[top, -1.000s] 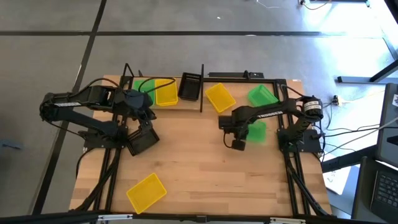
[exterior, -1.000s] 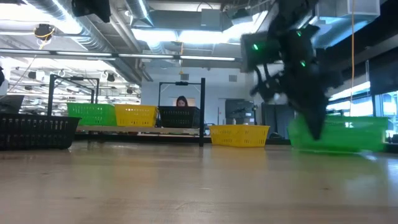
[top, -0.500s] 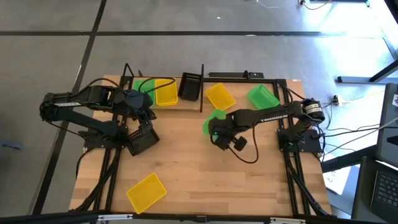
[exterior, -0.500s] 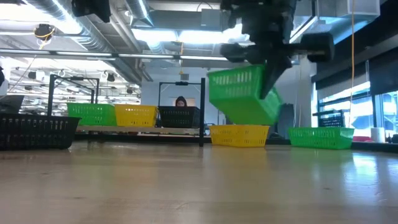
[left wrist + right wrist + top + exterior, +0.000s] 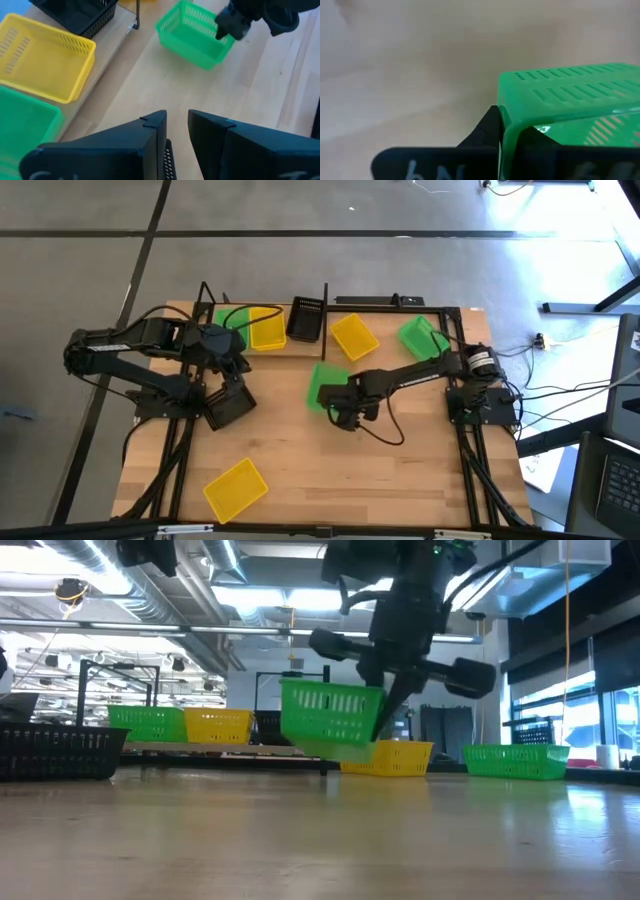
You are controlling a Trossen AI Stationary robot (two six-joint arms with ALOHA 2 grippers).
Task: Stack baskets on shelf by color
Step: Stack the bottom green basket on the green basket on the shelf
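Note:
My right gripper (image 5: pixel 344 408) is shut on a green basket (image 5: pixel 324 384), which hangs over the table's middle, in front of the shelf (image 5: pixel 180 749). On the shelf at the far left stand a green basket (image 5: pixel 226 319), a yellow basket (image 5: pixel 267 328) and a black basket (image 5: pixel 305 320), side by side on their bottoms. My left gripper (image 5: pixel 177 122) waits high over the table's left part, a narrow gap between its fingers and nothing in it. Below it a black basket (image 5: pixel 55 752) rests on the table. My right gripper holds the green basket by the rim of one long side wall (image 5: pixel 225 36), the one toward the table's right. One finger (image 5: pixel 485 131) lies against the wall's outer face; the wall hides the other. The fingers point steeply down. The basket hangs tilted (image 5: pixel 330 720), clear of the table.
A yellow basket (image 5: pixel 354 337) and a green basket (image 5: pixel 422 335) lie on the table right of the shelf's end post (image 5: pixel 325 320). Another yellow basket (image 5: pixel 237 488) lies near the front left. Bare wood stretches across the table's middle and front right.
My right gripper, staying shut, has carried the green basket from the table's right part toward its left, near the shelf's end post. Its wrist has rolled about a quarter turn, swinging the basket round. The basket has come up clear of the table.

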